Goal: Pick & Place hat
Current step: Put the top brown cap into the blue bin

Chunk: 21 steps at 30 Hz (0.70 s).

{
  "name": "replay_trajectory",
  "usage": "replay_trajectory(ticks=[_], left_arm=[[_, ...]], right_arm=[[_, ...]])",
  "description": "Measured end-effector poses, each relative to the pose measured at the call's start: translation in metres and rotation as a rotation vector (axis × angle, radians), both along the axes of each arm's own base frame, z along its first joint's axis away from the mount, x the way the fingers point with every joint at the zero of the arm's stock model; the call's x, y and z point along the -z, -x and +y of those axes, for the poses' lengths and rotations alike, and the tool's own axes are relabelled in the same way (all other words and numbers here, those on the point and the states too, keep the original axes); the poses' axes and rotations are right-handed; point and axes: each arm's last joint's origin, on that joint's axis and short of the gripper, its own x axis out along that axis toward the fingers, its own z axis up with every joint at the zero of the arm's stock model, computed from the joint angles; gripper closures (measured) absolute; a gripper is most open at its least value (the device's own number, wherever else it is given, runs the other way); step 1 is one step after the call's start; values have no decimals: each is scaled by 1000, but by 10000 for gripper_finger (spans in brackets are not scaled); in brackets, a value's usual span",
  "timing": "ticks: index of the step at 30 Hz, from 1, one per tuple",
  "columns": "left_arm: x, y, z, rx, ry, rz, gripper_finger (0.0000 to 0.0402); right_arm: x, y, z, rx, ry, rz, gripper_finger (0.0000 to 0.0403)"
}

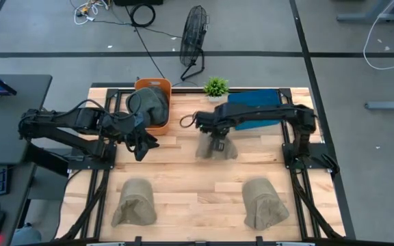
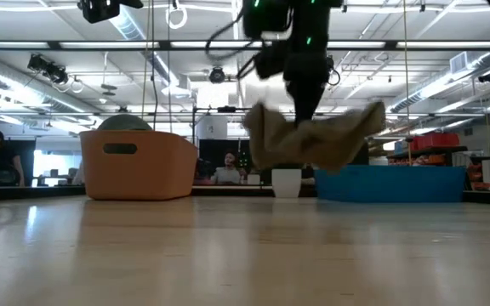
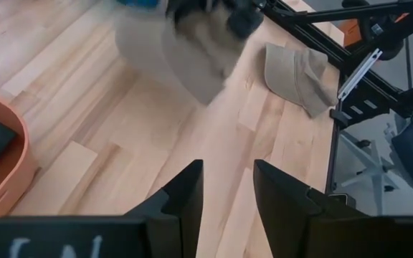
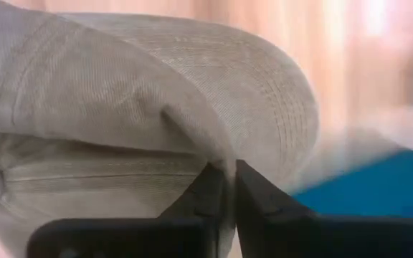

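High view: the right gripper [image 1: 214,145], jaws clamped on a tan hat [image 1: 215,148], hangs above the worktop [image 1: 183,184]. Carry it level toward the blue box. Left gripper [image 1: 142,145] waits beside the orange bin, jaws apart.

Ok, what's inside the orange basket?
The orange basket holds a dark grey hat, heaped above its rim. Anything beneath that hat is covered.

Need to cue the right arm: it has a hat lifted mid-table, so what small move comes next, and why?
Probably carry it back and right toward the blue box. The right gripper has its jaws shut on the tan hat, which hangs clear of the table; the orange bin already holds a dark hat. The left gripper waits open beside the bin.
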Motion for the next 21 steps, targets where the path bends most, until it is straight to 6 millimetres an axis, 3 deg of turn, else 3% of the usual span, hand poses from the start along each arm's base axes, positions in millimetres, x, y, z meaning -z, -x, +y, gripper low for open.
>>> replay_trajectory(ticks=[6,11,15,21], left_arm=[[0,0,0,-16,20,-2,275],[0,0,0,-29,36,-3,275],[0,0,0,-33,41,-3,275],[0,0,0,-34,41,-3,275]], right_arm=[[-71,44,-18,238,94,-124,393],[-109,95,-45,567,160,-211,393],[-123,125,-61,734,189,-222,393],[-125,153,-88,917,221,-156,393]])
